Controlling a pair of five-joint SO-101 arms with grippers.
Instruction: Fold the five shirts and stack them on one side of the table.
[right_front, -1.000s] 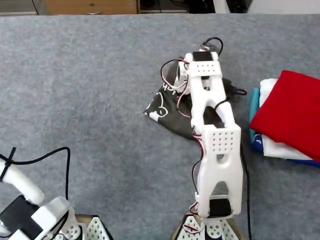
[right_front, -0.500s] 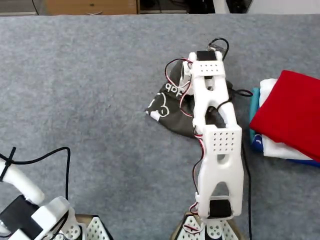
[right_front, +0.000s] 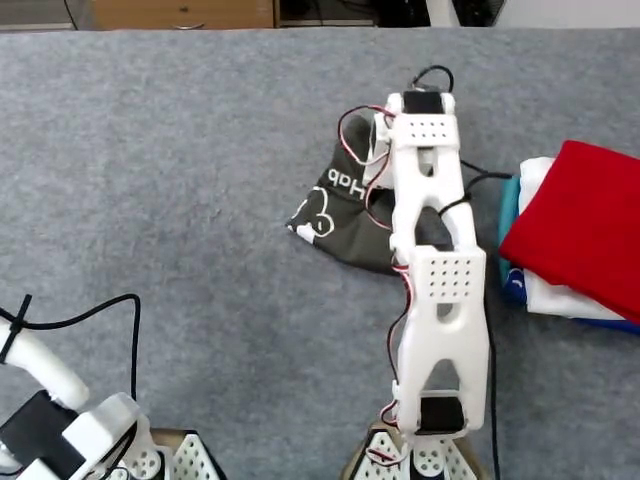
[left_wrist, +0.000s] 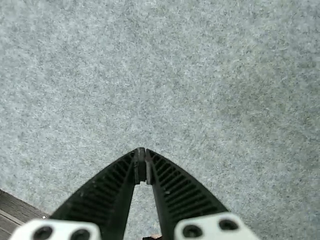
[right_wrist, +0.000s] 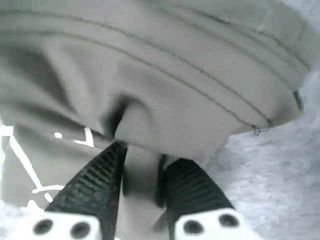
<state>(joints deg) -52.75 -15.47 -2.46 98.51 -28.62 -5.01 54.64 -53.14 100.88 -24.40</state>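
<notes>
A dark grey shirt with white print (right_front: 335, 210) lies crumpled mid-table, partly under my right arm (right_front: 440, 290), which stretches over it toward the far side. In the right wrist view my right gripper (right_wrist: 142, 150) is shut on a fold of this dark shirt (right_wrist: 150, 75), with cloth pinched between the black fingers (right_wrist: 95, 175). My left gripper (left_wrist: 141, 165) is shut on nothing above bare grey carpet. The left arm (right_front: 70, 420) sits at the near left corner. Folded shirts, red (right_front: 585, 225) on top of white (right_front: 545, 290) and blue ones, form a stack at the right edge.
The grey carpeted table (right_front: 160, 180) is open across its left half. A black cable (right_front: 100, 310) loops near the left arm. Wooden furniture (right_front: 180, 12) lines the far edge.
My right arm has barely moved, but its gripper has closed on a fold of the dark shirt. The left arm stayed still.
</notes>
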